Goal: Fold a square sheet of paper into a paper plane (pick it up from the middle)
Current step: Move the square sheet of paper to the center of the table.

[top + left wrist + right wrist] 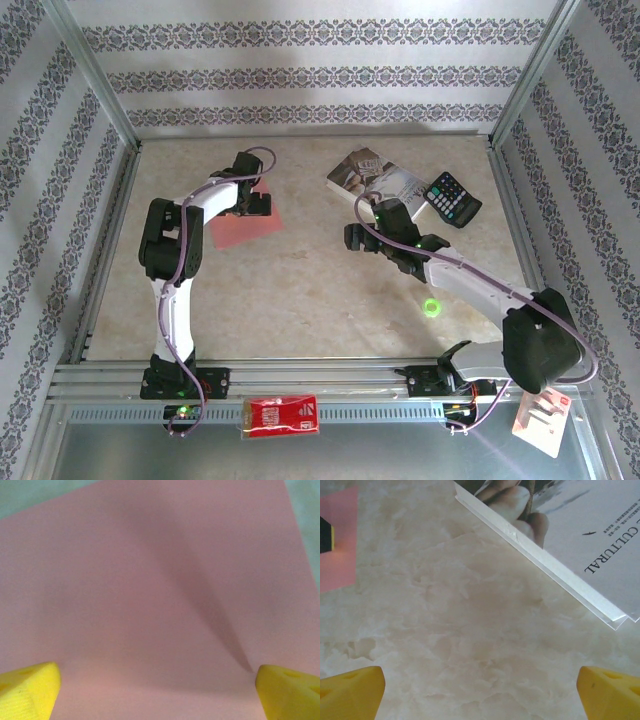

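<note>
Marbled tabletop (300, 300) is noted, enclosed by patterned panels. Over the sheet (150, 580) the left gripper (159, 690) is held with jaws wide apart and nothing clamped; contact cannot be confirmed. Likewise spread, the right gripper (480, 690) is poised over bare table, with a book (600, 535) just beyond. The sheet is seen unfolded, left of centre. A calculator (452, 198) is set beside the book.

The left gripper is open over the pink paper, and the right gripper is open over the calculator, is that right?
Not quite. The right gripper hangs open over bare table beside the book, not over the calculator, as the right wrist view shows. The left gripper is indeed open over the pink paper.
</note>
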`<state>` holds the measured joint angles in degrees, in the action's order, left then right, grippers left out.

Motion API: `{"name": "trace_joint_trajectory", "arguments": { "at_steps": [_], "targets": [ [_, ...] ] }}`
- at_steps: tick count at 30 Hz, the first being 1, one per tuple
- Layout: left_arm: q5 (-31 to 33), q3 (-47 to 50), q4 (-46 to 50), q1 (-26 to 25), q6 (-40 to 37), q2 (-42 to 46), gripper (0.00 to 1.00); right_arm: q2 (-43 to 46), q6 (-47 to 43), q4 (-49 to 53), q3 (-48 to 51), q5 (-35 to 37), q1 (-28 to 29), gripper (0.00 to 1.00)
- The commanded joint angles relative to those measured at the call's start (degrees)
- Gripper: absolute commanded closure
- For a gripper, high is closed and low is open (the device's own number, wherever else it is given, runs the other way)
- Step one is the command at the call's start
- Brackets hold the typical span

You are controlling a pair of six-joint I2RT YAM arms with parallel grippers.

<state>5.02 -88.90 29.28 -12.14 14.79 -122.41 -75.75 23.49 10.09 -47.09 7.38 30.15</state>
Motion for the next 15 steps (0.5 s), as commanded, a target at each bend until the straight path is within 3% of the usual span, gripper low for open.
{"name": "trace_joint_trajectory", "arguments": {
  "at_steps": [1, 10, 15],
  "targets": [
    [-4.83, 0.76, 5.62, -3.12, -4.61, 0.03, 0.0, 2.15, 0.22, -0.39, 0.94, -0.42, -1.37, 0.02],
    [-15.73, 12.06, 1.53, -15.47, -10.28, 8.38, 0.02, 5.24, 0.99, 0.01, 3.16, -3.2, -6.22, 0.02],
    [-15.43, 15.17, 1.96, -19.25, -10.55, 14.44, 0.02, 8.62, 1.91, 0.24, 5.4, -3.84, -8.67, 0.02]
  ]
}}
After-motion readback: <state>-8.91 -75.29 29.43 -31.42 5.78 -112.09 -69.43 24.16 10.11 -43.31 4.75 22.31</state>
